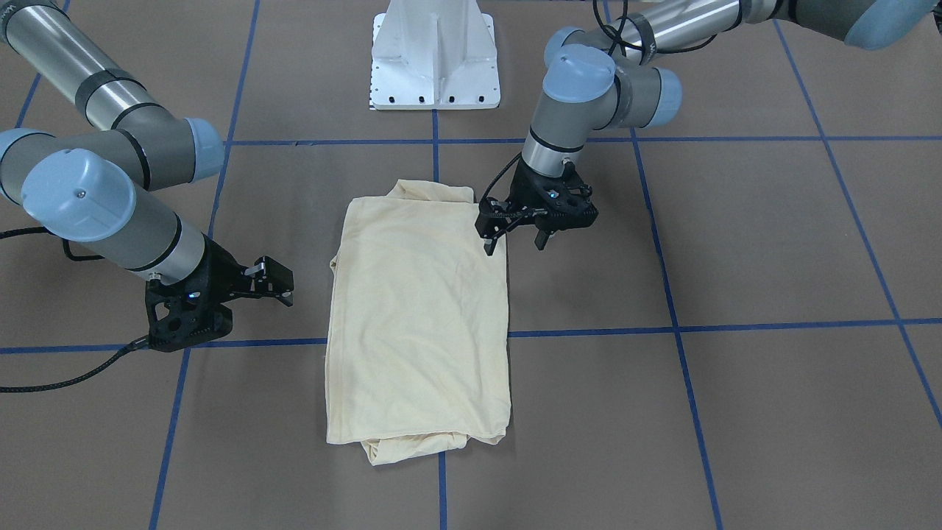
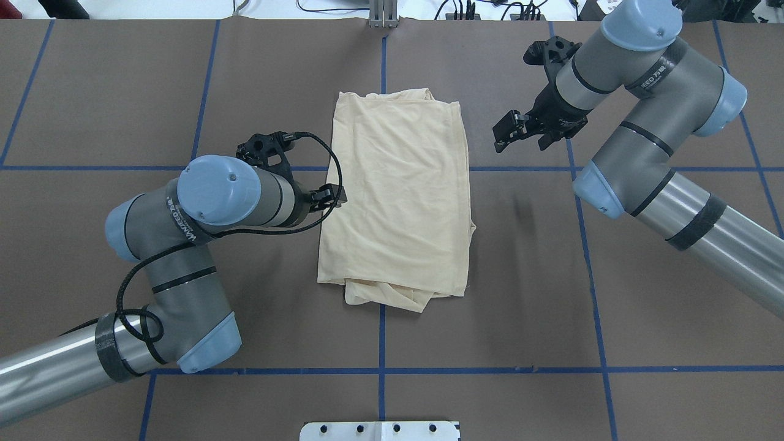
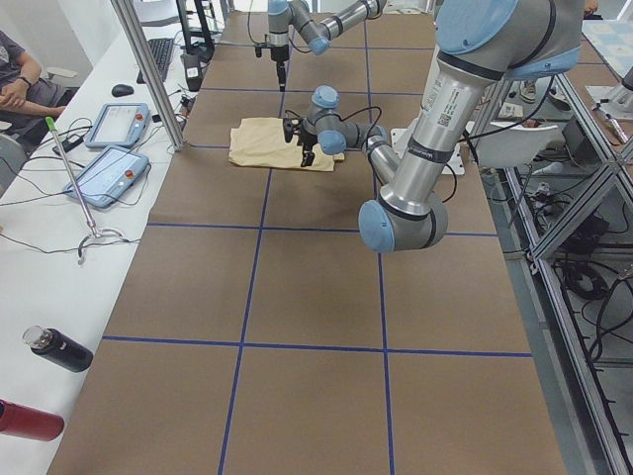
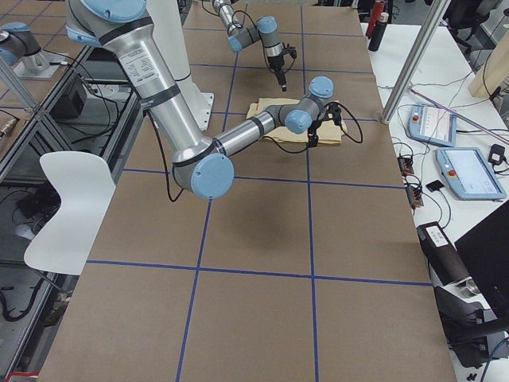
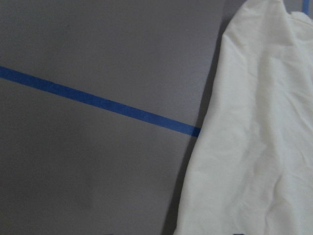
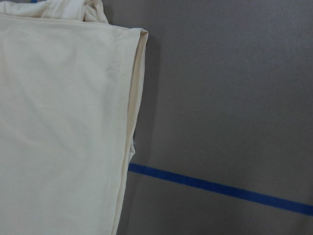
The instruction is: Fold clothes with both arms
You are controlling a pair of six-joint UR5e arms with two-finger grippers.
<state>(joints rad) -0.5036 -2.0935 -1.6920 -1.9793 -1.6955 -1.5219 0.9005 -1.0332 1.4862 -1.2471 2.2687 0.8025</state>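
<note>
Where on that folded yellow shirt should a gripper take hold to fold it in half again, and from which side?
Probably the two corners of its far short end, the left gripper and right gripper each coming in low from its own side. The shirt lies flat as a long rectangle, and its stacked layers show along the side edges.

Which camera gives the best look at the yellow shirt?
The front-facing view: the whole folded shirt shows, large. Overhead matches nearly; side views show it small, partly hidden; wrist cameras catch only edges.
</note>
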